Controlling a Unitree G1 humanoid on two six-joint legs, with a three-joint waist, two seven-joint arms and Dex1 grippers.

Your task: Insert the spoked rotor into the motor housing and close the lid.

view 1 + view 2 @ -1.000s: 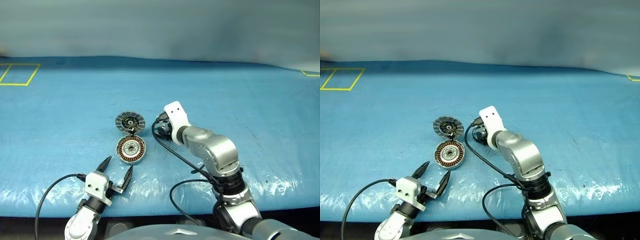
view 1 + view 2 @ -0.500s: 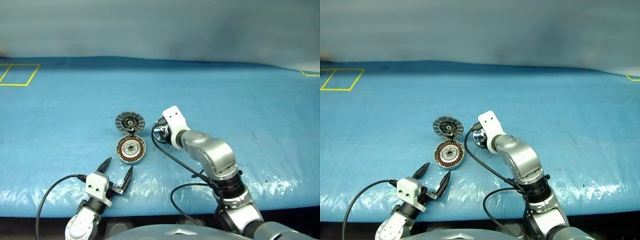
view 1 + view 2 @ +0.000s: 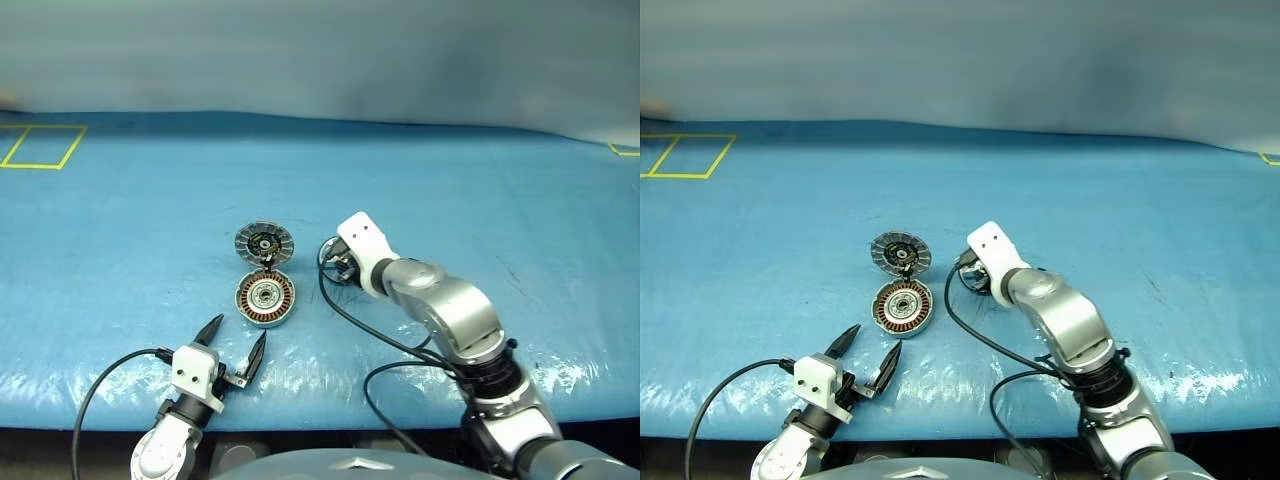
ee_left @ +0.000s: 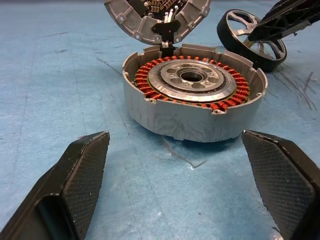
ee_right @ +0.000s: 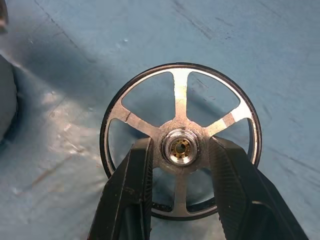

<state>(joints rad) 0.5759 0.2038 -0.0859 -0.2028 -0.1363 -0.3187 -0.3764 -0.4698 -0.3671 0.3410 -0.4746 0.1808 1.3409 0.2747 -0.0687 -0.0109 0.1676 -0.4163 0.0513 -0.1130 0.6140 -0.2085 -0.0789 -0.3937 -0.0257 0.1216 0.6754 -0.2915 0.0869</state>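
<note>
The motor housing [image 3: 265, 300], a silver cup with copper windings, sits on the blue table. Its lid [image 3: 263, 243] is swung open on the far side, with the segmented inner face showing. To the right of the lid, the dark spoked rotor [image 5: 180, 95] stands tilted on the cover. My right gripper [image 3: 338, 264] is shut on its central hub, one finger [image 5: 135, 180] on each side. My left gripper [image 3: 237, 333] stands open near the table's front edge, short of the housing [image 4: 192, 107], with nothing between its fingers.
A wrinkled blue cover [image 3: 480, 200] lies over the whole table. A yellow tape rectangle [image 3: 40, 147] marks the far left and a yellow corner [image 3: 622, 150] the far right. Black cables trail from both wrists near the front edge.
My right gripper's fingers have closed in on the rotor's hub, and the arm has shifted a little to the right with it. The left arm has stayed still.
</note>
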